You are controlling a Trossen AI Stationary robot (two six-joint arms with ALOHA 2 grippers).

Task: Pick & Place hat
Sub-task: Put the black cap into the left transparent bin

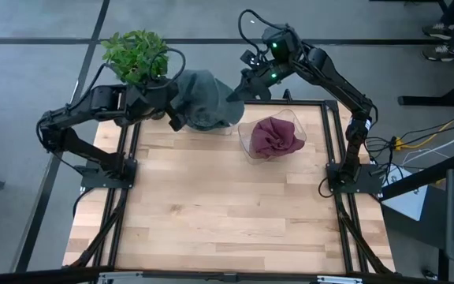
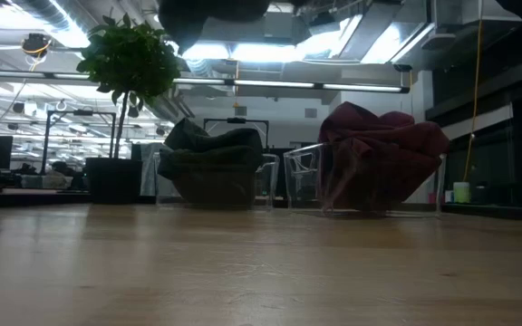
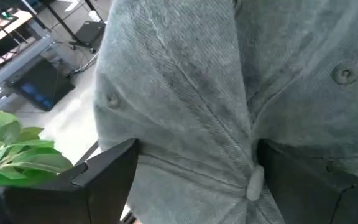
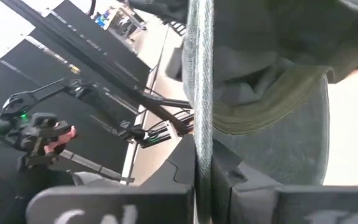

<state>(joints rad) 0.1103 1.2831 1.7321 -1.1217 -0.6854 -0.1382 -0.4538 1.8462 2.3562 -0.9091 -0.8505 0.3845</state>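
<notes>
A grey-green hat (image 1: 199,99) hangs in the air over the table's far left part, and its crown fills the left wrist view (image 3: 185,93). My right gripper (image 1: 239,91) is shut on it from the hat's right side. My left gripper (image 1: 176,118) is open at the hat's left side. Its two fingers (image 3: 114,174) stand wide on either side of the crown, near the top button (image 3: 253,182). In the low view only a dark shape (image 2: 211,14) at the top edge shows, the held hat or the arms. My right gripper pinches the hat's brim (image 4: 202,134) between its two fingers, and the brim shows edge-on in the gap. The fingers come nearly level, slanting a little downward, from the table's far right. The hat is lifted clear, its crown hanging beyond the fingers. My left gripper: I cannot tell whether its open fingers touch the crown.
A maroon hat (image 1: 273,136) lies crumpled in a clear container (image 2: 302,181) at the far middle. A second clear container (image 2: 265,186) to its left holds a dark hat (image 2: 211,154). A potted plant (image 1: 136,55) stands at the far left corner. The near half of the table (image 1: 227,221) is bare wood.
</notes>
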